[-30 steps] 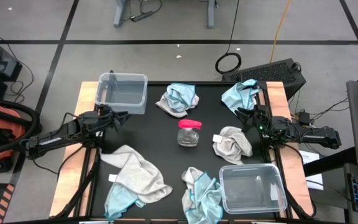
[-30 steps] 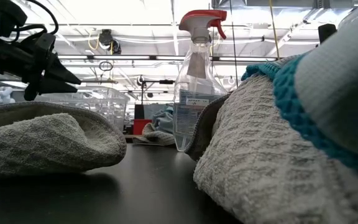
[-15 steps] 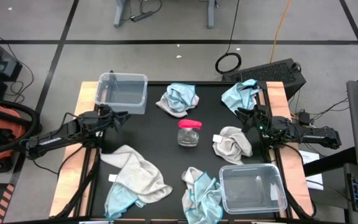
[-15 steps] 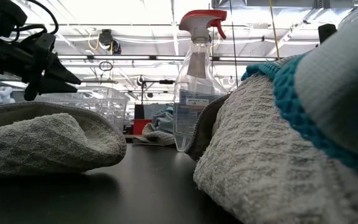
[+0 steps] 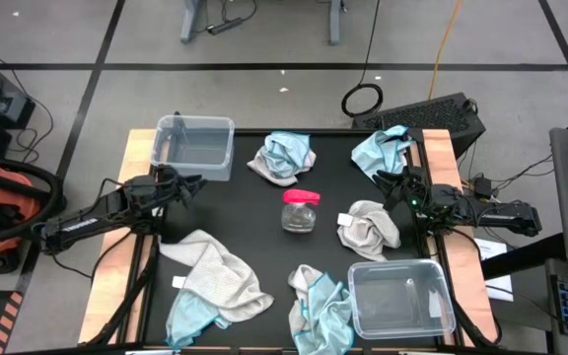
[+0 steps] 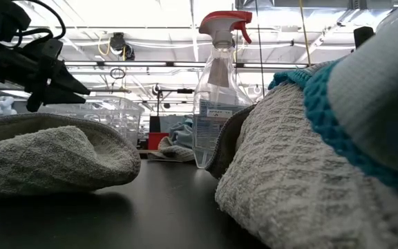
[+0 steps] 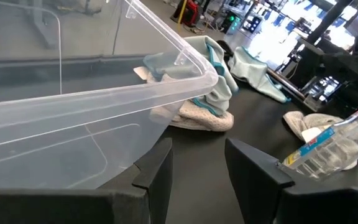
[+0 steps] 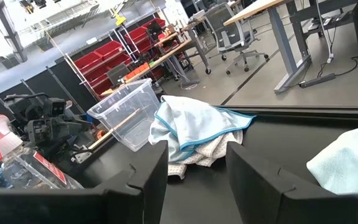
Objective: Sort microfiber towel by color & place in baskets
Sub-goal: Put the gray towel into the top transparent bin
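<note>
Several towels lie loose on the black table. A blue-and-white heap (image 5: 284,156) sits at the far middle and a light blue one (image 5: 383,148) at the far right. A white-grey one (image 5: 368,225) lies right of centre, a grey-and-blue spread (image 5: 210,286) near left, and a blue-grey heap (image 5: 321,306) near middle. One clear basket (image 5: 193,146) stands far left, the other (image 5: 400,299) near right. My left gripper (image 5: 187,184) hovers open by the far-left basket (image 7: 73,118). My right gripper (image 5: 383,179) hovers open between the blue towel and the white-grey one. Neither touches anything.
A clear spray bottle with a pink-red top (image 5: 300,211) stands at the table's middle, upright in the low view (image 6: 216,97). Bare black table lies between the two grippers and in front of the left one. Wooden strips edge the table's left and right sides.
</note>
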You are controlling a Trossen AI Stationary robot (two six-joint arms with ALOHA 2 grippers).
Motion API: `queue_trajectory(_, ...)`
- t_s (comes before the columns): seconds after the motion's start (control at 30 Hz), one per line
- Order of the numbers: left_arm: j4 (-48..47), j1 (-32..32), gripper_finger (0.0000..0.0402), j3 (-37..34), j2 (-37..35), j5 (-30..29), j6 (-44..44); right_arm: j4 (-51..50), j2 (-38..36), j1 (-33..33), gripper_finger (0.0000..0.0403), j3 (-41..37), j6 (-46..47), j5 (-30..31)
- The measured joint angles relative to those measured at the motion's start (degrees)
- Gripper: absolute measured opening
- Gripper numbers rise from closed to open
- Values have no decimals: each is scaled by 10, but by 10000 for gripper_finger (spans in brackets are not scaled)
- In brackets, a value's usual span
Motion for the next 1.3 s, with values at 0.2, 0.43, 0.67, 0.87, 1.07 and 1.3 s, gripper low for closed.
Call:
queue_trajectory(0.2,12,0,153,0,0,0,0,1,1,0,153,0,0,0)
queue_trajectory(0.43,16,0,153,0,0,2,-2,0,1,0,153,0,0,0)
queue_trajectory(0.67,133,0,153,3,1,104,40,0,2,0,153,0,0,0)
queue_trajectory(0.87,153,-10,154,89,72,210,81,0,2,0,153,0,0,0)
queue_trajectory(1.07,24,-51,187,214,236,286,146,0,2,0,153,0,0,0)
queue_trajectory(1.3,-89,-116,230,308,386,337,209,0,2,0,153,0,0,0)
